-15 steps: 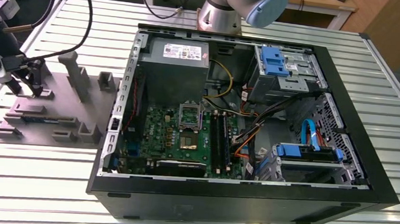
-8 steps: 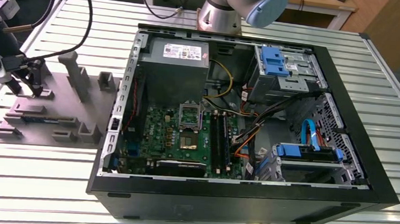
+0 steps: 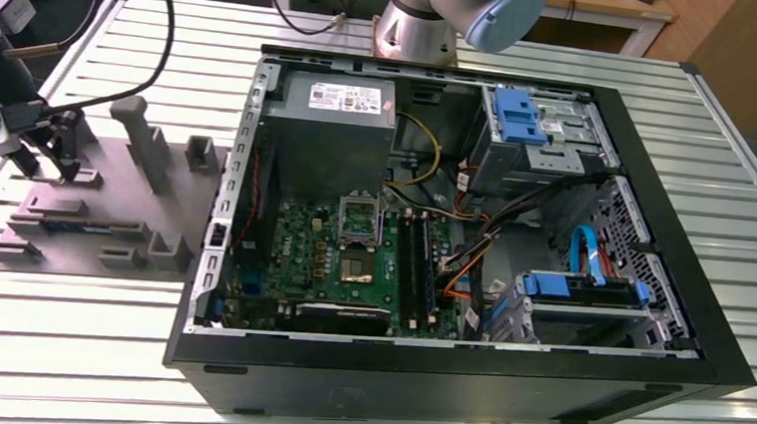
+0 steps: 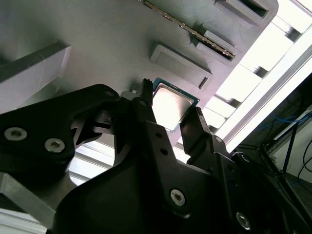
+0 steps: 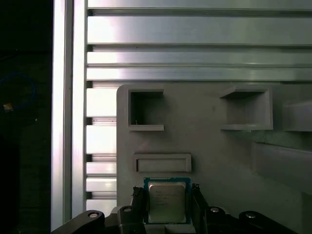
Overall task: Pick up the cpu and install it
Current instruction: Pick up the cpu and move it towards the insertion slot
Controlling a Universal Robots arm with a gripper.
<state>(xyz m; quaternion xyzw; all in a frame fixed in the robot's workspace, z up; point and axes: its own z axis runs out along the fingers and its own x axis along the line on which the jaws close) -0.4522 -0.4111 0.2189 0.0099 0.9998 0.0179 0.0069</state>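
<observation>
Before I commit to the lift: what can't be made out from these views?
The cpu: near edge covered by the gripper in the first wrist view; whether it rests on the grey fixture cannot be told in either wrist view.
The motherboard socket: too small in the exterior view to tell if empty.

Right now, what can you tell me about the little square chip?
The cpu is a small flat square with a shiny silver-grey metal top and a thin green rim. It lies level, top up, over the grey tray. The gripper clamps two opposite edges with its black fingers. Whether it rests on the tray, I cannot tell.
</observation>
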